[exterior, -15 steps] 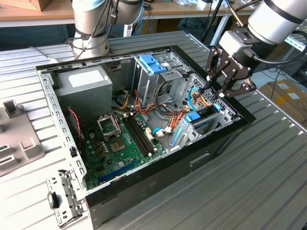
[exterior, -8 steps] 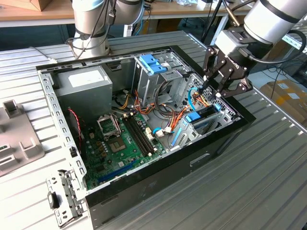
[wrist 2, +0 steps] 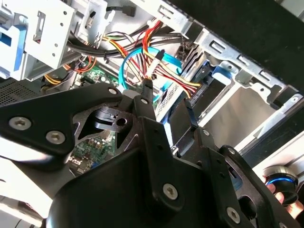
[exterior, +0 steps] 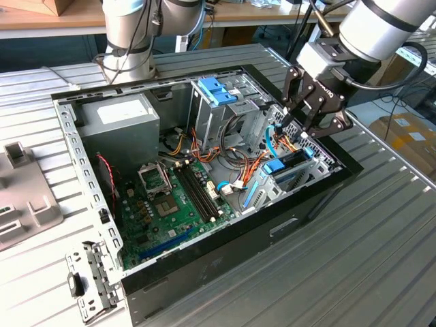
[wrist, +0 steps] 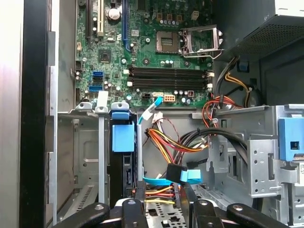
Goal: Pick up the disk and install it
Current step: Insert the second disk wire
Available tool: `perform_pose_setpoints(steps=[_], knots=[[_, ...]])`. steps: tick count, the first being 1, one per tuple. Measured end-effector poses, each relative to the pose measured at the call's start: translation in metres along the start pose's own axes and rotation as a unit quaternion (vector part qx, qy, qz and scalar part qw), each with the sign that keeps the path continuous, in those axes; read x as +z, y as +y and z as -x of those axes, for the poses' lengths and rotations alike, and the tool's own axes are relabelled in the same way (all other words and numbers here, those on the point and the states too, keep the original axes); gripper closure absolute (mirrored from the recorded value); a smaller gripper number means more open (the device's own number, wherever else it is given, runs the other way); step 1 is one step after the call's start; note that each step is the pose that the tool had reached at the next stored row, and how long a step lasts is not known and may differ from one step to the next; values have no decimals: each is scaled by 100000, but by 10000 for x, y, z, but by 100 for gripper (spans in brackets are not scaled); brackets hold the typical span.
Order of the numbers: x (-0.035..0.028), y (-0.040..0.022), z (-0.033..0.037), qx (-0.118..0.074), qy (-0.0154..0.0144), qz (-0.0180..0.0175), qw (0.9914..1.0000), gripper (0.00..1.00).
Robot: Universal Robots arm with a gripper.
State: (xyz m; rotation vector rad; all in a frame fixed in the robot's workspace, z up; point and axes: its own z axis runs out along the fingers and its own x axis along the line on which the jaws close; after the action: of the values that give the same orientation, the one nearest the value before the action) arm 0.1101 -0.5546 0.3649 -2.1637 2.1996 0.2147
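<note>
The disk (wrist: 122,137) stands on edge in the drive cage (wrist: 90,142) at the front corner of the case (exterior: 225,266). Its bright blue rail tab faces up out of the slot, and its dark body runs down into the cage. In the exterior view the blue rails sit level with the cage's top edge, so I judge the disk to be slid in or very nearly so. Whether it is latched fully home cannot be told.

The tool (exterior: 300,133) hangs just above that corner of the case, over the bundle of orange, yellow and red cables (wrist: 171,142) beside the cage. It is released: in the first wrist view its two fingers (wrist: 141,194) stand apart with only wires between them, and they touch nothing of the disk.

By that reading, pickup and placing look done. What may be left is confirming the seat and perhaps plugging in the blue cable connector (wrist: 185,175) lying loose close by.

Deeper in the case lie the green motherboard (exterior: 163,204) and, at the far end, the grey power supply box (exterior: 119,119). The case itself rests on the ribbed metal counter (exterior: 381,238).
</note>
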Motion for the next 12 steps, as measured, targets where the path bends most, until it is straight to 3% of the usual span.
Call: perform_pose_setpoints(steps=[9,12], knots=[[11,118,14,-4,-56,0,100000,58],[18,186,18,-6,-131,1,100000,58]])
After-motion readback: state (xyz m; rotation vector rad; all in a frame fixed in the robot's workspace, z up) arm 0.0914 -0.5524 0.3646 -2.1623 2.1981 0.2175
